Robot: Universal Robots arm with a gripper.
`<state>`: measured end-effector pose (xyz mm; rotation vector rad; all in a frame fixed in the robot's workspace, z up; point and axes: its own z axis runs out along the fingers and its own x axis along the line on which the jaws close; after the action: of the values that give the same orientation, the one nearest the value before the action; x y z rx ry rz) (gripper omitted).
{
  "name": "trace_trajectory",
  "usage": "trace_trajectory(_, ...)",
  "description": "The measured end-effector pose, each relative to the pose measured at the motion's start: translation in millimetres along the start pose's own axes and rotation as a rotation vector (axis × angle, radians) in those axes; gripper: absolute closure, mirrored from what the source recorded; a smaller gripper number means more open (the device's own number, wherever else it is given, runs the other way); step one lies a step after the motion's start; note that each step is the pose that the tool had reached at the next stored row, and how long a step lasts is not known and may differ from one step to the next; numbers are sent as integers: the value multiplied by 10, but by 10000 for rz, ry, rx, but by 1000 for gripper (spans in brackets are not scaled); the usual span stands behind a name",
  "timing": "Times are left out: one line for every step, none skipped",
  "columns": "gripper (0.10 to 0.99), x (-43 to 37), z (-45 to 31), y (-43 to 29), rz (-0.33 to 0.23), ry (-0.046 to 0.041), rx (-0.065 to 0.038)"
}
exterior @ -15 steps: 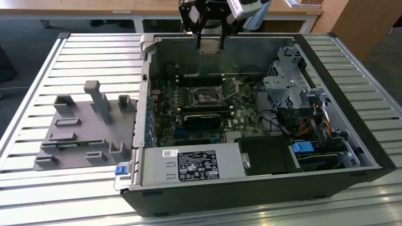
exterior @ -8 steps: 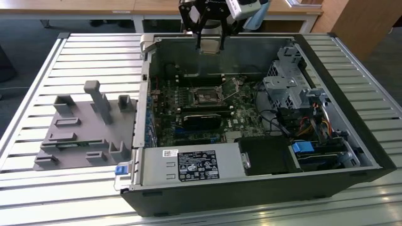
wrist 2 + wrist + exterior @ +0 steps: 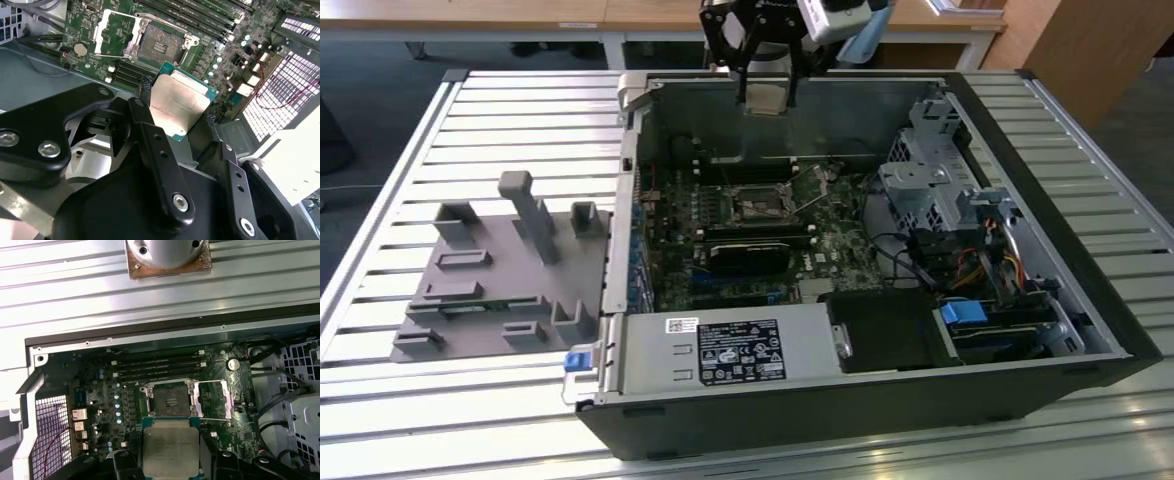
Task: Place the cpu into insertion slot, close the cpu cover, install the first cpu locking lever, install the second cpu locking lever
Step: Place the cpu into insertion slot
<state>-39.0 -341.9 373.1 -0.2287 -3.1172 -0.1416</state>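
Cpu (image 3: pixel 182 100): gripped by two opposite edges, metal top facing the cameras in both wrist views, held in the air over the open computer case (image 3: pixel 1121 335), not in the socket.
Gripper (image 3: pixel 769 100): clenched on the cpu, hanging above the case's far wall in the exterior view.
Socket (image 3: pixel 171 401): bare, on the motherboard below the cpu.
Cpu cover (image 3: pixel 214 399): swung open, just beside the socket.
Memory slots (image 3: pixel 160 367): in a row along another side of the socket.
Case: lying open on a slatted metal table (image 3: pixel 454 425).
Grey fixture (image 3: pixel 494 290): on the table, at the case's side toward the exterior view's left.
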Motion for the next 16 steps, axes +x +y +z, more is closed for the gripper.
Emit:
trace_trajectory(545,0,1,0,34,-3,-1)
trace_trajectory(545,0,1,0,70,-6,-1)
trace_trajectory(545,0,2,0,110,-10,-3)
trace_trajectory(545,0,2,0,149,-13,-3)
trace_trajectory(545,0,2,0,199,-18,-4)
trace_trajectory(545,0,3,0,244,-22,-6)
trace_trajectory(545,0,3,0,288,-26,-6)
trace_trajectory(545,0,3,0,334,-30,-7)
trace_trajectory(545,0,4,0,377,-34,-8)
trace_trajectory(545,0,4,0,421,-38,-9)
trace_trajectory(545,0,4,-1,462,-42,-9)
trace_trajectory(545,0,5,0,499,-45,-11)
trace_trajectory(545,0,6,-1,541,-49,-11)
trace_trajectory(545,0,6,-1,590,-53,-12)
trace_trajectory(545,0,6,-1,645,-58,-13)
trace_trajectory(545,0,7,-1,702,-63,-14)
